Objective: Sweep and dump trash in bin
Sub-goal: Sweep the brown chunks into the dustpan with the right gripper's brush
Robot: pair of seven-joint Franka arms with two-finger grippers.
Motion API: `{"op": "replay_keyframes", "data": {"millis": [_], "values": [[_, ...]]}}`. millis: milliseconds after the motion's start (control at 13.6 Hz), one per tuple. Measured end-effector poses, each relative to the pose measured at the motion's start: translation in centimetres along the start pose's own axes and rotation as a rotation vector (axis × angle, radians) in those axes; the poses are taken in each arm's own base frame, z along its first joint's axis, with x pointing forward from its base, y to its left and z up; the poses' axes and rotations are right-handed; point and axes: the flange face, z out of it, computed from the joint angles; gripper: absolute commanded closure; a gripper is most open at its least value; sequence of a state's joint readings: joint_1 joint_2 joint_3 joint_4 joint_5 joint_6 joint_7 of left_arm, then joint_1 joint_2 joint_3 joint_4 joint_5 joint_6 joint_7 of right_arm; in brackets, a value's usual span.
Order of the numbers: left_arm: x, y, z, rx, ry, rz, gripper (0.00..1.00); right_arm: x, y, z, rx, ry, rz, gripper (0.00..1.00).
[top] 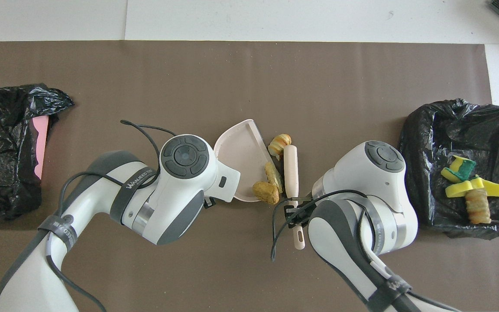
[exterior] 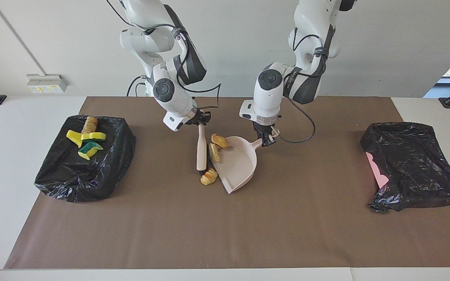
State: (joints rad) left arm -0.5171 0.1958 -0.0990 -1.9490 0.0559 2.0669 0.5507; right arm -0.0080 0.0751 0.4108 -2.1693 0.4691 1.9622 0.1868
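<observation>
My left gripper is shut on the handle of the pale pink dustpan, which lies on the mat with its mouth toward the right arm's end. My right gripper is shut on the beige handle of the brush, which stands right at the dustpan's mouth. Of the trash, a tan bread lump and a yellow sponge scrap sit at the dustpan's lip. A croissant-like lump lies on the mat at the lip's corner. From overhead the dustpan, brush and lumps crowd together.
The bin, lined with a black bag, stands at the right arm's end and holds sponge chunks and a bread lump. A second black bag over something pink sits at the left arm's end. A brown mat covers the table.
</observation>
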Motion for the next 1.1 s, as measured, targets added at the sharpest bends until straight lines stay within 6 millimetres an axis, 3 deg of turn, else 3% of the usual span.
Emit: {"op": "replay_keyframes", "data": {"millis": [293, 513, 733, 880, 1100], "values": [[-0.3, 0.1, 0.6, 0.003, 0.003, 0.0, 1.0, 0.1, -1.8, -1.5, 0.097, -0.002, 0.009, 1.0], [-0.6, 0.2, 0.9, 0.003, 0.003, 0.0, 1.0, -0.3, -2.7, -4.8, 0.021, -0.014, -0.004, 1.0], [-0.6, 0.3, 0.9, 0.004, 0.005, 0.0, 1.0, -0.3, -1.6, -8.3, -0.236, 0.052, -0.078, 1.0], [-0.6, 0.3, 0.9, 0.004, 0.006, 0.0, 1.0, 0.6, 0.0, -8.5, -0.378, 0.068, -0.177, 1.0], [-0.6, 0.3, 0.9, 0.005, 0.007, 0.0, 1.0, 4.3, 2.1, -7.8, -0.539, 0.054, -0.279, 1.0]]}}
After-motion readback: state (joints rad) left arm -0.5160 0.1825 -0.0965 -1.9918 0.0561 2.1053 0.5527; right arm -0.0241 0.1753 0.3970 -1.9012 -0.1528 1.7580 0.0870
